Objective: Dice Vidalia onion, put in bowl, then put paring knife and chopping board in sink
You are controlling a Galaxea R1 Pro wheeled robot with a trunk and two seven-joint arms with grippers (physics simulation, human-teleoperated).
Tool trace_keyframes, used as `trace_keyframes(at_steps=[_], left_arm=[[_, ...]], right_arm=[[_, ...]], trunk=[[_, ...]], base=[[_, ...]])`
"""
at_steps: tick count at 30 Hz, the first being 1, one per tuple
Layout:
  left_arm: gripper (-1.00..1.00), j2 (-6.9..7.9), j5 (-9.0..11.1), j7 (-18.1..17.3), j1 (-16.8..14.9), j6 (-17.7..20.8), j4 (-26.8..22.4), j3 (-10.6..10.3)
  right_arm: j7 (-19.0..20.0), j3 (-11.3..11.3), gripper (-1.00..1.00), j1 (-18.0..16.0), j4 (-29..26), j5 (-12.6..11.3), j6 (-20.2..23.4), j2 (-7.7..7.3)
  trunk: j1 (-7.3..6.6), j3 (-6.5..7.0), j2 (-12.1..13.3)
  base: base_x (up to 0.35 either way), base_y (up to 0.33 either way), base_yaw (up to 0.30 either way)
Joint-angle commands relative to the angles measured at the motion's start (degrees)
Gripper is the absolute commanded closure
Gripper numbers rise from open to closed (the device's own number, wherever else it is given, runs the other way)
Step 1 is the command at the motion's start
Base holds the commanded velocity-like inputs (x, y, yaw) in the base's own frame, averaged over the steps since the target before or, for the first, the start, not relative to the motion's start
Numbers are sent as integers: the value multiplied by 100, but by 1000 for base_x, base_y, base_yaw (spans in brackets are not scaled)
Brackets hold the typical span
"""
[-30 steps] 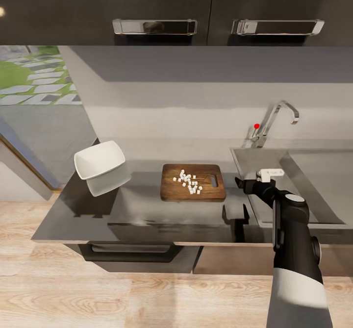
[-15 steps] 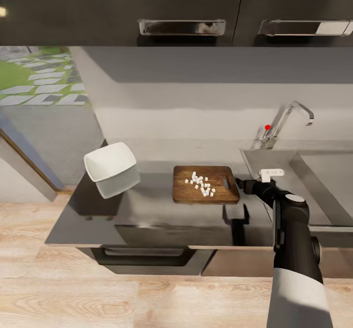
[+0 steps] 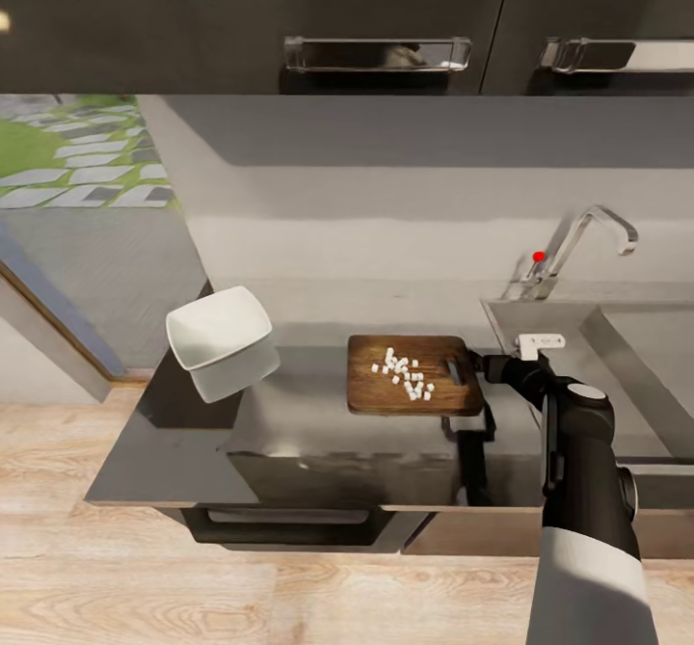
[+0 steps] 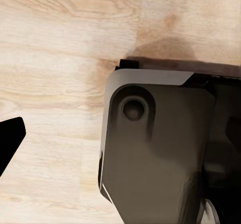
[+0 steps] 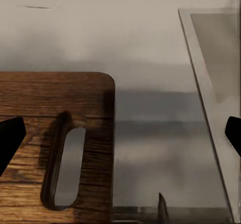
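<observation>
Grey metal runs the width of the scene: the countertop (image 3: 289,423), long and slightly reflective, carries everything else, with dark cabinets above and below it. At its far right sits the sink (image 3: 636,336), its basin partly in view beneath a chrome tap (image 3: 578,245) with a red dot. No onion or knife can be made out in the part of the basin that shows.

Left of the sink lies the chopping board (image 3: 410,389), dark wood, flat on the counter with its handle slot turned toward the sink — a handy end for a gripper to reach. The white bowl (image 3: 220,329) stands well apart at the counter's left end, so the dice have some way to travel.

The right gripper (image 3: 479,367) sits just beside the board's slotted end. In the right wrist view its two dark fingertips (image 5: 11,133) stand wide apart at the picture's edges with nothing between them — open and empty, lined up on the board's corner and slot. In the left wrist view, over wood floor beside a dark part of the robot, both fingertips of the left gripper show, wide apart; it is open.

Smallest are the white onion dice (image 3: 405,375), scattered mid-board. Dicing looks done; the transfer to the bowl seems next.
</observation>
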Motion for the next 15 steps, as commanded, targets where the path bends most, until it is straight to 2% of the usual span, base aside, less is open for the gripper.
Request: trace_keyframes(at_steps=[1, 15], left_arm=[[-100, 6, 55, 39, 0, 6, -9, -50], [-100, 6, 53, 39, -2, 6, 48, -40]], right_arm=[[58, -21, -100, -9, -8, 60, 8, 4], [67, -29, -100, -7, -3, 51, -3, 15]], trunk=[[3, -13, -10], [3, -40, -10]], base=[[31, -38, 0], [5, -6, 0]])
